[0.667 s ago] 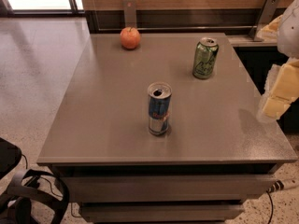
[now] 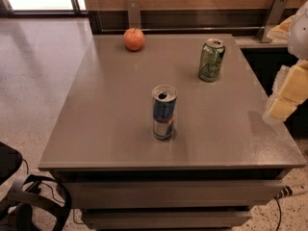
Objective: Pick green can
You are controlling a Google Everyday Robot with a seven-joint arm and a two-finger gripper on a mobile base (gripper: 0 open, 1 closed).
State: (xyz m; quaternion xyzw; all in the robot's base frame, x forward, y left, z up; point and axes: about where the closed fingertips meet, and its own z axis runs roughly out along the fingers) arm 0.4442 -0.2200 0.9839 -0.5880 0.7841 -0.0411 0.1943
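Note:
The green can point(image 2: 211, 60) stands upright on the grey table point(image 2: 110, 119), at the back right, with a silver top and pale script lettering. My gripper point(image 2: 284, 97) shows as pale yellowish parts at the right edge of the view, beside the table's right edge. It is to the right of the green can, nearer the front, and well apart from it. Nothing shows in its grasp.
A slimmer blue-and-silver can point(image 2: 164, 112) stands upright in the middle of the table. A red apple point(image 2: 134, 39) lies at the back left. A wall with metal brackets point(image 2: 133, 11) runs behind the table. Black straps point(image 2: 29, 201) lie on the floor at the lower left.

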